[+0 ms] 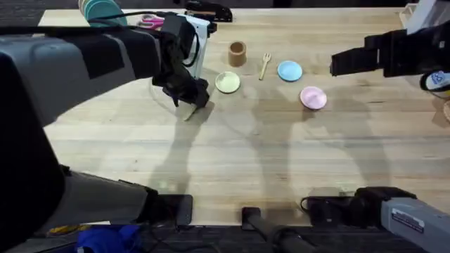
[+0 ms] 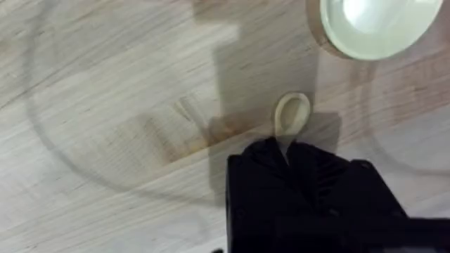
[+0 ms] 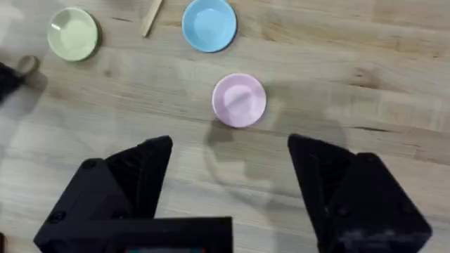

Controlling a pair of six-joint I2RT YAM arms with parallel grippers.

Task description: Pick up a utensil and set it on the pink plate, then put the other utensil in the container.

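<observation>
Black left claw pinches the small pale wooden spoon by its short handle; light, stiff, probably slippery. Right claw gapes empty.

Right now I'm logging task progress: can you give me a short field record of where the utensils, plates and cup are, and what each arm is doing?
spoon: held by its handle in the left gripper, near the yellow-green plate
fork: on the table between cup and blue plate
pink plate: nothing on it
right gripper: fingers open, above the table near the pink plate
progress: neither utensil placed yet
</observation>
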